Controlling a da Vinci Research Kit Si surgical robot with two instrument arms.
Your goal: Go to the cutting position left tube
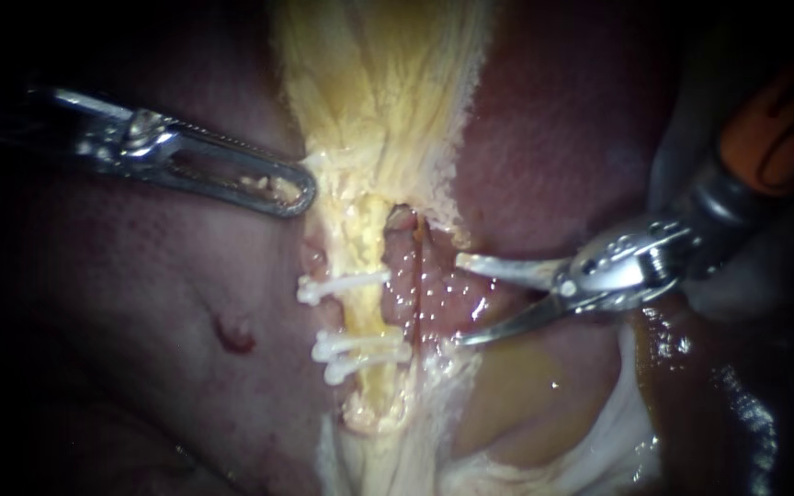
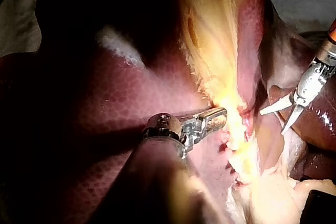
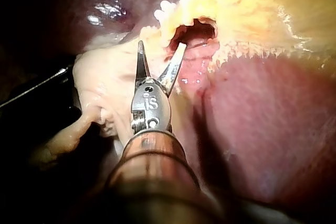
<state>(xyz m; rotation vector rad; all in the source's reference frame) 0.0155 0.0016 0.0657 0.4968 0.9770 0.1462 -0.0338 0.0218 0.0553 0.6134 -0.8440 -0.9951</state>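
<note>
At the centre of the endoscope view, the left tube [image 1: 369, 317] runs 12 to 6 o'clock, crossed by three white clips [image 1: 346, 286]. From 3 o'clock, your right instrument [image 1: 459, 301] holds its blades wide apart, empty, tips near the tube without touching it. At 10 o'clock, your left instrument [image 1: 300, 193] clamps its jaws on the yellow tissue [image 1: 379, 101].

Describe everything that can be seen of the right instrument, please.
The right instrument enters from the upper right: a dark shaft with an orange band, a shiny metal wrist and two slim, pointed blades. The blades stand open and grip nothing; their tips point at the wet pink tissue beside the white clips. Whether they touch it is unclear.
</note>
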